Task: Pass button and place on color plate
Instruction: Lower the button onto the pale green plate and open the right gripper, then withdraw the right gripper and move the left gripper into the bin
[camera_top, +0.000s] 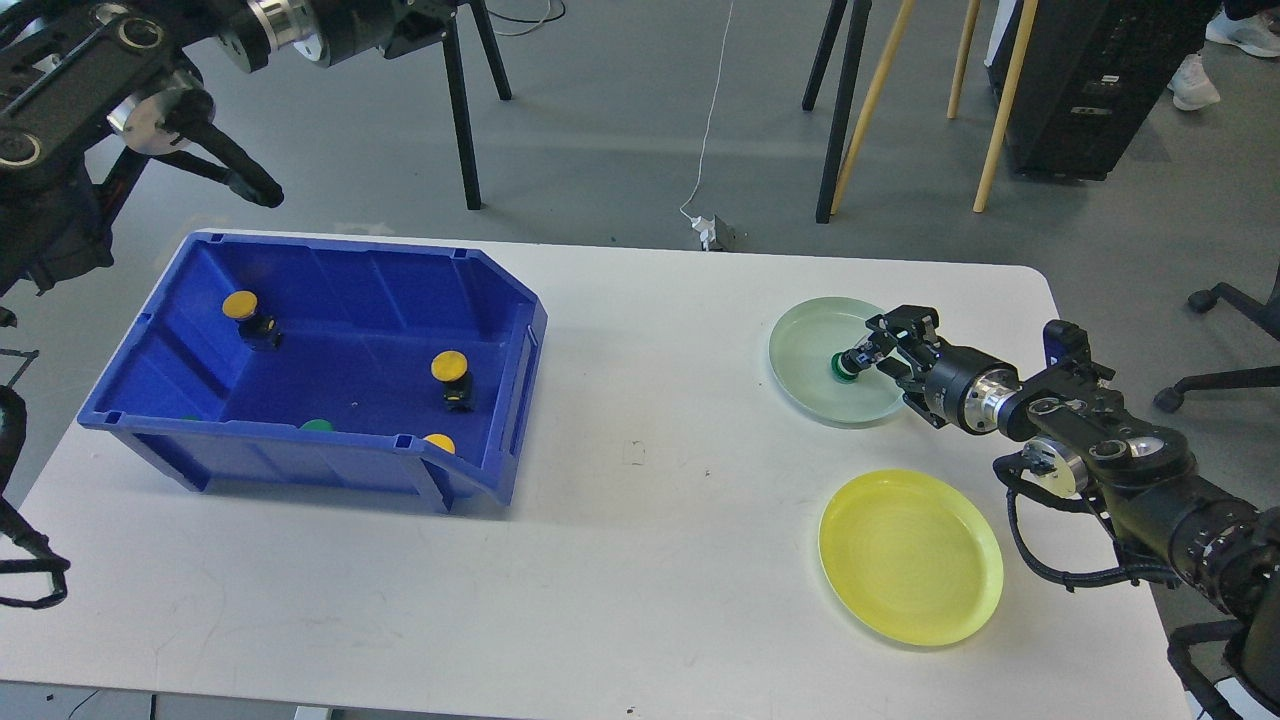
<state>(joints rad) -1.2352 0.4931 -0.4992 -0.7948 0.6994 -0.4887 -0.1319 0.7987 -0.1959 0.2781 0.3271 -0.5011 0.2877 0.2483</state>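
Right end effector (868, 356) is reaching in from the right over the pale green round plastic plate (810, 340), fingers closed down narrow on the green-capped push button with the black body (848, 366). The button is lying tilted, not upright: long axis is running roughly in line with the end effector, green cap pointing lower-left away from the wrist, black body end sitting between the fingers. The cap is sitting on or just above the green plate; contact is hard to call from this view.

The yellow round plastic plate (910, 556) is lying below the right end effector, nearer the camera, apart from the green plate. Both plates are resting on the white surface (640, 560).

The blue plastic storage bin (330, 300) is sitting far to the left of the right end effector. Inside it: one yellow-capped button (244, 312) leaning near the back left, a second yellow-capped button (453, 377) standing cap-up near the right side, a third yellow cap (439, 442) peeking over the front wall, and a green cap (318, 425) partly hidden by that wall.

Left end effector (245, 180) is hanging above and behind the bin's back left corner, well apart from the right one. It is showing dark and end-on, so I cannot tell how far open it is.
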